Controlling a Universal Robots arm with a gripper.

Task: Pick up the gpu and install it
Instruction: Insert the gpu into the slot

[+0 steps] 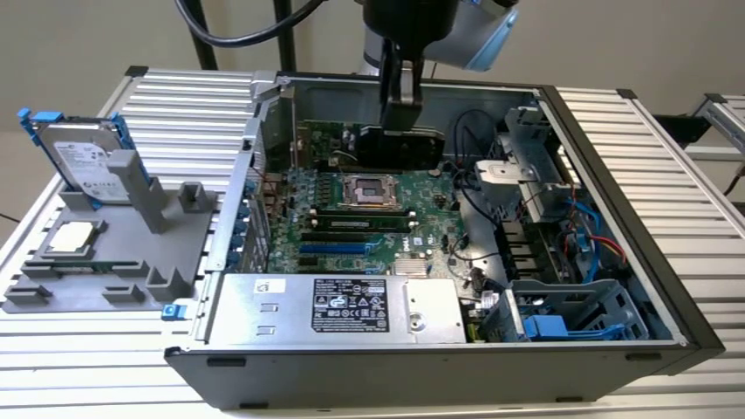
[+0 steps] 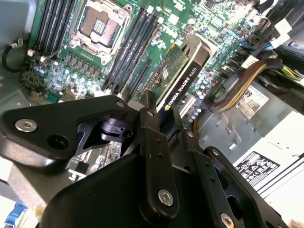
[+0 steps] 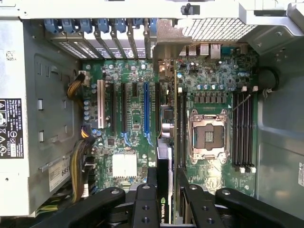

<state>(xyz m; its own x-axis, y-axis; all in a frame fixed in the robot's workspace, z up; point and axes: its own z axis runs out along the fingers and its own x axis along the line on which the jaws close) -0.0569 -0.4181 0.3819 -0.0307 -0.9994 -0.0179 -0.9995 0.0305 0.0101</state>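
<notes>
Gripping black-shrouded gpu [image 2: 183, 71] edge-on.

This is looking like a robot lab or a computer repair workshop. An open computer case [image 1: 605, 218] is lying on a table [image 1: 174, 105] made of ribbed metal bars. Its green board [image 3: 137, 118] full of slots and wires is showing. A grey holder [image 1: 105, 262] beside the case is keeping spare parts, like a hard drive [image 1: 82, 161]. A robot arm [image 1: 437, 26] is hanging above.
</notes>
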